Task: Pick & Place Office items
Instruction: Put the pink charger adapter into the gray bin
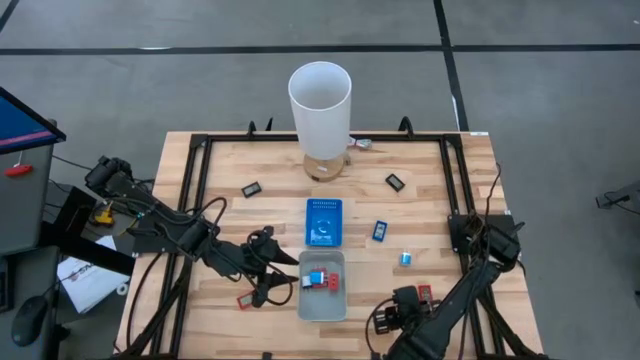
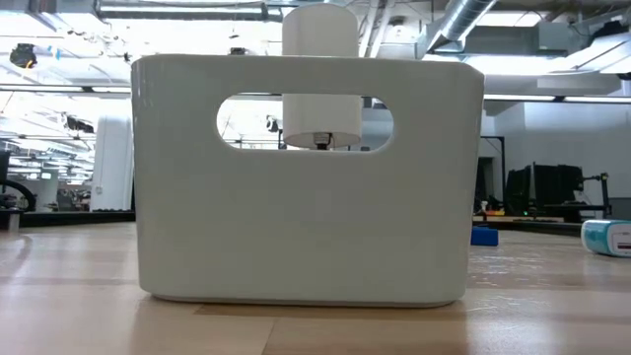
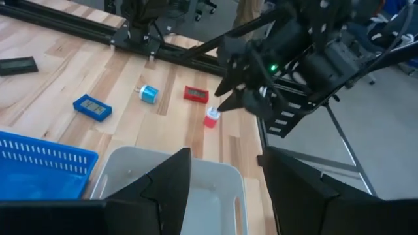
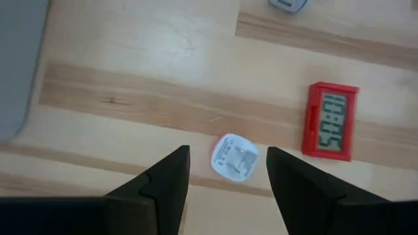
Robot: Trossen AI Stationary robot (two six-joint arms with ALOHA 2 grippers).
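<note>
high view puts the pale grey tray (image 1: 322, 298) just toward 6 o'clock of the table's middle, touching the blue tray (image 1: 323, 221) that lies on its 12 o'clock side. inside the grey tray rest a blue piece (image 1: 314, 279) and a red piece (image 1: 330, 283), side by side. the white cylinder (image 1: 320, 106) stands at the table's 12 o'clock edge.

the left gripper (image 1: 272, 272) hovers just at 9 o'clock of the grey tray; in the left wrist view its fingers (image 3: 166, 189) stand apart over the tray's rim with nothing between them. a small red piece (image 1: 243, 298) lies on the wood near that gripper, toward 7 o'clock of it.

the right gripper (image 1: 398, 305) sits low at about 5 o'clock of the table. in its wrist view the fingers (image 4: 157, 183) are spread wide above a small white-faced piece (image 4: 235, 156), not touching it, and a red display block (image 4: 330, 121) lies just beside that piece. from the left wrist view the small piece looks pinkish-red on its side (image 3: 211, 118), though it is hard to be sure.

other office items lie scattered: a black block (image 1: 251, 188) at 10 o'clock, another black block (image 1: 395, 181) at 2 o'clock, a blue block (image 1: 380, 231) and a light blue round piece (image 1: 406, 258) toward 3 o'clock
</note>
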